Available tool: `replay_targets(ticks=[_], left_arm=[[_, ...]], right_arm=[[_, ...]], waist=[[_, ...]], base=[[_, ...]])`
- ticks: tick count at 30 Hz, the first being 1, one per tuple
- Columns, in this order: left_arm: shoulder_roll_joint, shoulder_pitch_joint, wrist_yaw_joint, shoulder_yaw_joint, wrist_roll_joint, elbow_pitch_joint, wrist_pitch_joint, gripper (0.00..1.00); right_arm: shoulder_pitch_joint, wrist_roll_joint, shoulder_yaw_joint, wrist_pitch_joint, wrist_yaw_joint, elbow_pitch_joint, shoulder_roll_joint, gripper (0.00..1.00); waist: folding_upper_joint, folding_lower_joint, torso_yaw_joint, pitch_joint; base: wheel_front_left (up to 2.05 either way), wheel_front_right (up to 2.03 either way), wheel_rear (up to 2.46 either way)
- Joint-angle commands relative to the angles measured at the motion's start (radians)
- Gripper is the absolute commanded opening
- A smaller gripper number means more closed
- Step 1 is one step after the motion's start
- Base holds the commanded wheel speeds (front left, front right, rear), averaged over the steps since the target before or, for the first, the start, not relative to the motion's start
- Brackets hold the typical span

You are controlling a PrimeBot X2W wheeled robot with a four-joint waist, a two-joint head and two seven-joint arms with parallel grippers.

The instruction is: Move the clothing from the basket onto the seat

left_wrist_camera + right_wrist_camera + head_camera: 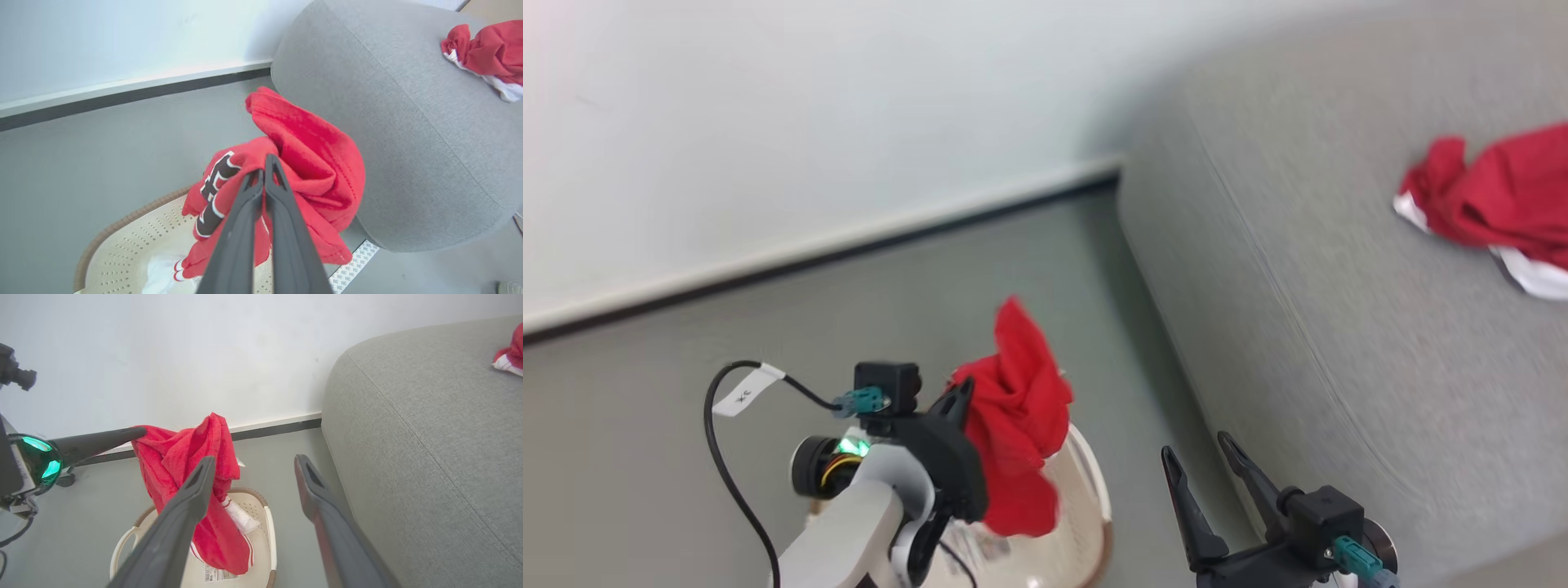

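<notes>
While the left gripper (263, 165) pinches the red jersey (314, 163), its black-white numerals (212, 188) unreadable, the right gripper (1196, 445) stands spread.

wall (768, 98): pale, plain | skirting (809, 249): white over dark strip | floor (645, 425): grey

Much of basket (1097, 490) behind jersey (1017, 408)

Head camera: high, looking steeply down; basket (1098, 498) at 6 o'clock, seat (1339, 286) at 3 o'clock, mid-range. Left wrist camera: sights along the left gripper (264, 165), very close on the red jersey (314, 163); seat at 2 o'clock. Right wrist camera: further back, more level, facing the wall (204, 355); basket at 7 o'clock. All three views share basket, seat edge and skirting (849, 238).
</notes>
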Motion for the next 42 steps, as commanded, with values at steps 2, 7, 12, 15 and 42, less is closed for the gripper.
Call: replay_targets(ticks=[2,7,12,15,42], left_arm=[[-0.001,0.004,0.017,-0.014,-0.019,-0.043,-0.004,0.00],[0.000,-0.023,0.042,-0.045,-0.022,-0.127,0.004,0.00],[-0.001,-0.053,0.061,-0.079,-0.023,-0.197,0.006,0.00],[0.000,-0.081,0.065,-0.095,-0.025,-0.222,0.009,0.00],[0.000,-0.283,0.091,-0.288,-0.147,-0.304,0.004,0.00]], right_arm=[[0.030,0.002,0.000,0.014,0.000,-0.010,-0.005,1.00],[0.043,0.012,0.020,0.041,0.000,-0.020,-0.004,1.00],[0.046,0.022,0.036,0.050,0.000,-0.022,-0.004,1.00],[0.041,0.027,0.050,0.055,0.000,-0.020,-0.002,1.00],[-0.162,0.134,0.100,0.101,0.000,0.153,0.016,1.00]], waist=[[0.0002,0.0002,0.156,-0.183],[0.0002,0.0002,0.194,-0.225],[0.0002,0.0002,0.224,-0.251],[0.0002,0.0002,0.238,-0.263],[0.0002,0.0002,0.292,-0.274]], base=[[0.00,0.00,0.00],[0.00,0.00,0.00],[0.00,0.00,0.00],[0.00,0.00,0.00],[0.00,0.00,0.00]])
